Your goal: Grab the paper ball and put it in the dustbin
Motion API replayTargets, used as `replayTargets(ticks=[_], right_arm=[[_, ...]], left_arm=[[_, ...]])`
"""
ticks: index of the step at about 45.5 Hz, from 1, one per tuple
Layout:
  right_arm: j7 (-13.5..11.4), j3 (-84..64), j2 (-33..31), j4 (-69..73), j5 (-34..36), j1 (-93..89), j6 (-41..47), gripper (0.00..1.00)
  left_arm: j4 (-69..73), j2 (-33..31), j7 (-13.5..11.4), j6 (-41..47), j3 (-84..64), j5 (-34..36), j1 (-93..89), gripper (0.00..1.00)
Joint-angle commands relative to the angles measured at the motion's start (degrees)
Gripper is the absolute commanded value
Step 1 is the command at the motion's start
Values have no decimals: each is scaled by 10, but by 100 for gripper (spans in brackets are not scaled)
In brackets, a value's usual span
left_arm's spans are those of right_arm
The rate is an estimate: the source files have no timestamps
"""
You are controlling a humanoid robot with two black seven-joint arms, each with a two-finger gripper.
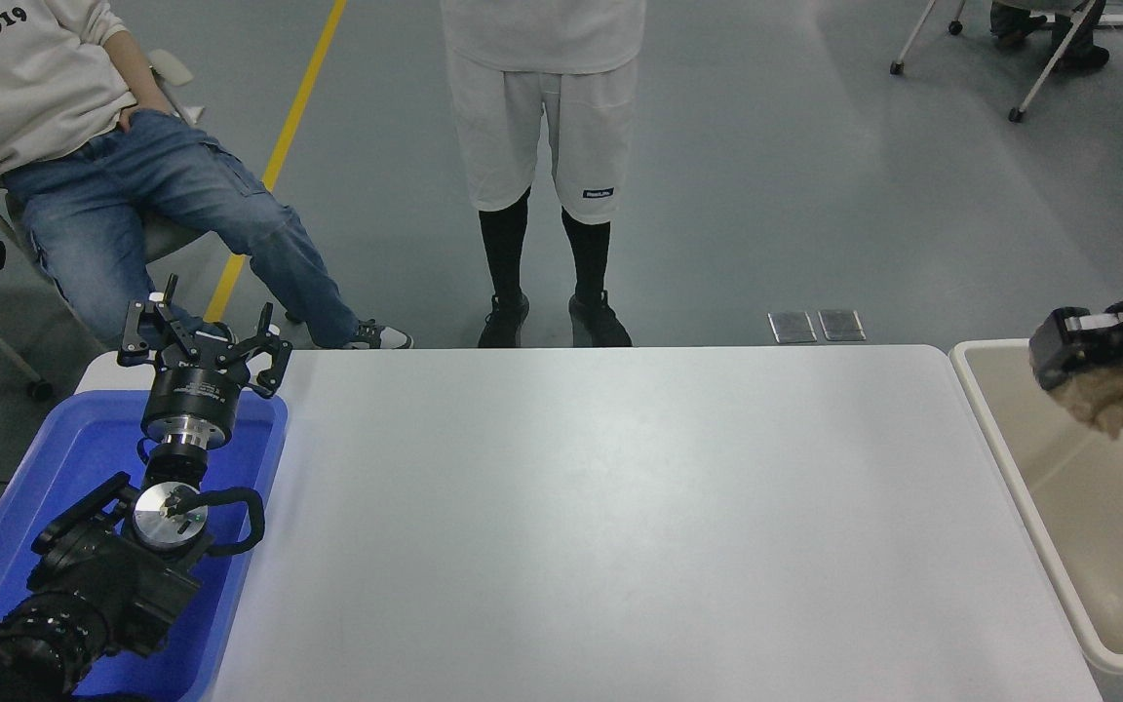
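at this moment our right gripper [1093, 375] sat at the right edge of the frame, clenched on the paper ball [1107, 405], which hung from it as a lumpy tan wad with no clear long axis. the relation that mattered was vertical: the ball lay directly over the open mouth of the dustbin [986, 409], inside the line of its left rim and near its upper corner in the picture, and well above the bin floor. we judged that the carry was all but done and that the next move called for carrying the ball further right, still gripped, though it had bin beneath it on every side we could see; the bin's right wall ran out of frame, so we could not tell the margin there. the closest edge was the rim toward the bench [620, 507], so any drift leftward was the risk. our left gripper [203, 336] was parked at the lower left over the blue tray [55, 458], its fingers spread and holding nothing, far from the ball. two people [542, 146] were beyond the bench's upper edge, clear of the bin.
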Motion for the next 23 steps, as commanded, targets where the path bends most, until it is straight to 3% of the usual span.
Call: replayTargets(ticks=[1,23], right_arm=[[0,-19,0,1,0,45,2,0],[-11,-33,-42,-62,-16,9,2,0]], left_arm=[[0,0,0,0,-1,-1,0,99],[0,0,0,0,0,-1,0,99]])
